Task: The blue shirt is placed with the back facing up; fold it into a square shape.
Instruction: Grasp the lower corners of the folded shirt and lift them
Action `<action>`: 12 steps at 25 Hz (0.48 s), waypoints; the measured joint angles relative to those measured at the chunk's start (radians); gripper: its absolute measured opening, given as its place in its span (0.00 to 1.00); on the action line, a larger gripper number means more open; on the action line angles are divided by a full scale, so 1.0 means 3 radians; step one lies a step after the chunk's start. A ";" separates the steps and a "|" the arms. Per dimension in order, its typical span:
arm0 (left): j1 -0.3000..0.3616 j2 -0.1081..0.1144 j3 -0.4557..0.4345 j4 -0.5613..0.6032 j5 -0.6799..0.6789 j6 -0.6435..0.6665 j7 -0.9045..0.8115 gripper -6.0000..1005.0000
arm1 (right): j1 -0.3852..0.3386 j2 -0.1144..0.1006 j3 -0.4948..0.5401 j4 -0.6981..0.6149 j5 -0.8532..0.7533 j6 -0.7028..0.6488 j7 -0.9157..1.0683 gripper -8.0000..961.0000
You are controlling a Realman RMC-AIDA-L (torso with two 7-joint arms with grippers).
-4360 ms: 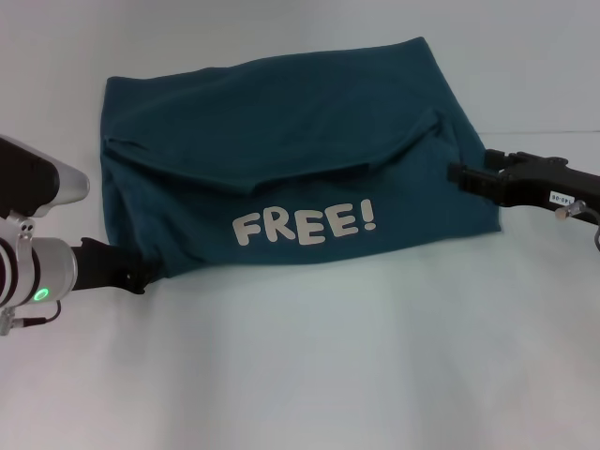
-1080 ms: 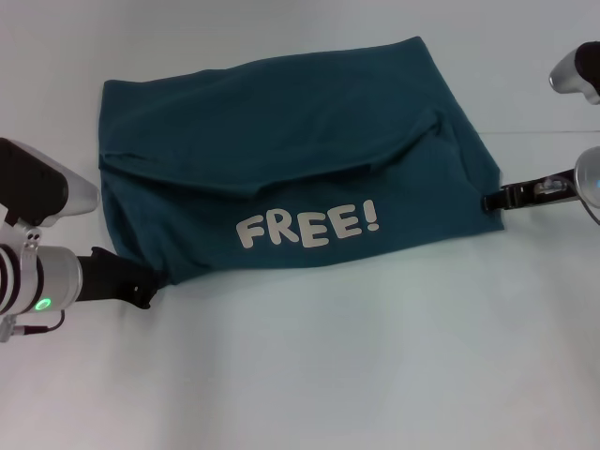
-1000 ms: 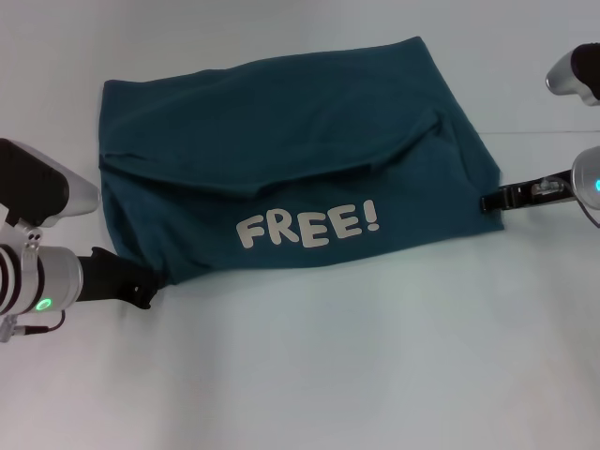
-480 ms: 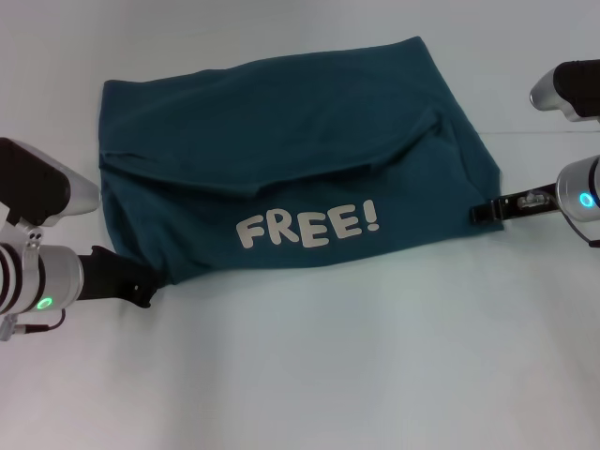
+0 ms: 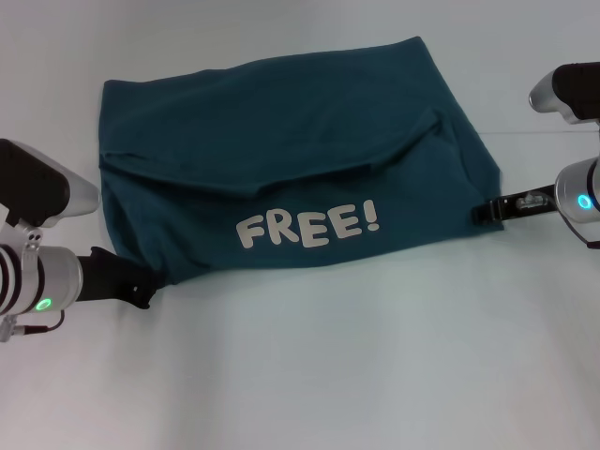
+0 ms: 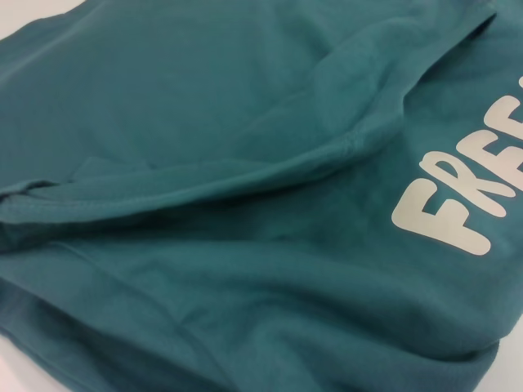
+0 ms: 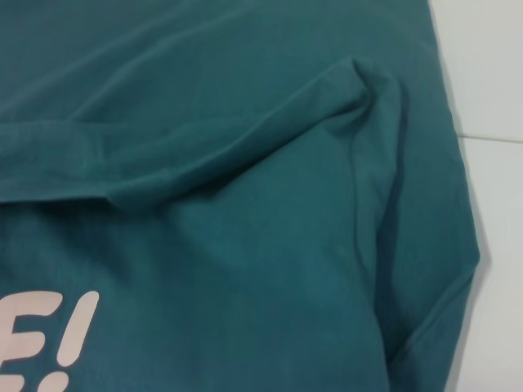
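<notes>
- The blue shirt (image 5: 291, 159) lies on the white table (image 5: 328, 366), folded into a rough four-sided block that fills the middle and far part of the head view.
- It is a dark teal-blue shirt of soft matte fabric, and its near panel carries the pale printed word "FREE!" (image 5: 307, 226).
- A folded layer crosses the shirt above the lettering, its hemmed edge running in a shallow curve from the left side to a raised peak near the right side.
- The left gripper (image 5: 141, 289) sits at the shirt's near left corner, low on the table, with its black tip touching or tucked under the fabric edge; whether its jaws are apart or together cannot be told.
- The right gripper (image 5: 487, 212) sits at the shirt's near right corner, its slim black tip meeting the cloth edge; the state of its jaws cannot be told either.
- The left wrist view shows stacked folds of the shirt with part of the lettering at one side.
- The right wrist view shows the hemmed fold, the exclamation mark, and the shirt's side edge against the table.
</notes>
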 joint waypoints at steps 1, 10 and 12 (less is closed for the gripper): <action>0.0001 0.0000 0.0000 0.0000 0.0000 0.0000 0.0000 0.06 | 0.0000 0.0001 0.0000 0.0003 0.0001 0.0003 -0.0003 0.56; 0.0005 0.0000 -0.0001 -0.0022 -0.0001 -0.0003 0.0000 0.06 | -0.0002 0.0003 -0.0008 0.0051 0.0002 0.0085 -0.0013 0.30; 0.0005 0.0000 0.0000 -0.0023 -0.0002 -0.0005 0.0000 0.06 | -0.0011 0.0003 -0.0022 0.0051 0.0001 0.0118 -0.0034 0.22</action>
